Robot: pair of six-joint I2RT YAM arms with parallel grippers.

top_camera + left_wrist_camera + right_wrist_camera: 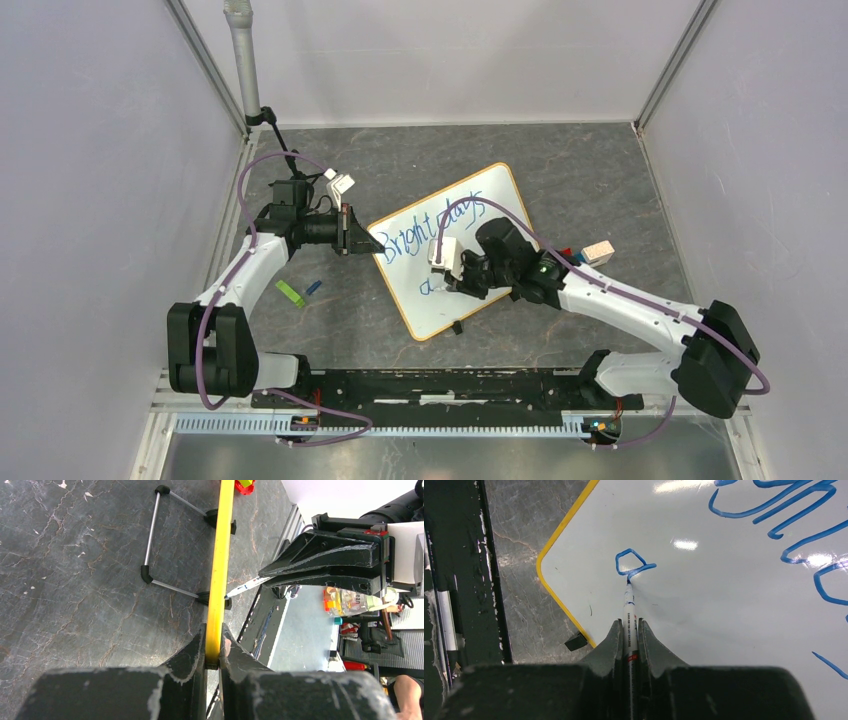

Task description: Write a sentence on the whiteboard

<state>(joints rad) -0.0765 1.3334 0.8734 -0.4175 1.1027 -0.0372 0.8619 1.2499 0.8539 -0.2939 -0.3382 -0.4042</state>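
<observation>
The sentence (432,228) is in blue marker ink: "Bright days" on one line, and a single "a" alone on the line below. It is written on the whiteboard (432,312), which sits about the middle of the bench (600,170), turned diagonally so that one corner points toward the bench's left edge. The right end effector (629,626) is over the board's near part, fingers pinching a marker (629,611) whose tip touches the tail of the "a". The left end effector (214,636) is pressed together on the whiteboard's yellow frame at the left-pointing corner. A small green object (290,293) and a blue one (313,287) lie on the bench near the left arm, apart from the board.
</observation>
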